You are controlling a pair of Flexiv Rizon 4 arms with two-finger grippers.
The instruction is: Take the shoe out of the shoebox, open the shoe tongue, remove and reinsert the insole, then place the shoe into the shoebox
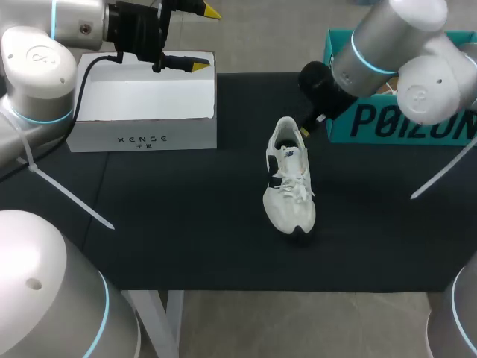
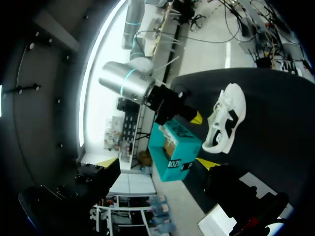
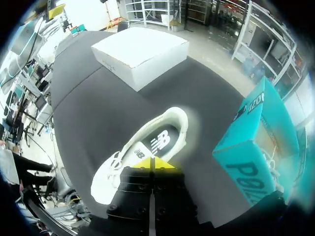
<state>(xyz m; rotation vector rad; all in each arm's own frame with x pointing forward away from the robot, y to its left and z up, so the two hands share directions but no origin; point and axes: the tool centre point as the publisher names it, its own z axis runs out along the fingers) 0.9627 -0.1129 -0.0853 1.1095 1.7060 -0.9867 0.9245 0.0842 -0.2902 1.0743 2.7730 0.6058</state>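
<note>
Left hand (image 1: 206, 39) held high, fingers (image 1: 200, 66) spread wide. Right arm (image 1: 387, 45) bent inward, right hand (image 3: 154, 163) pointing down, fingertips (image 3: 165, 164) together.

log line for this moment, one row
shoe out on table | right gripper shut at its opening | left gripper open by white box

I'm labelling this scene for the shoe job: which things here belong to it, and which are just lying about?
Belongs to the job: white shoe; open teal shoebox, probably its box; right gripper at the shoe's heel.

Just there: closed white box, near the left gripper; black table.
</note>
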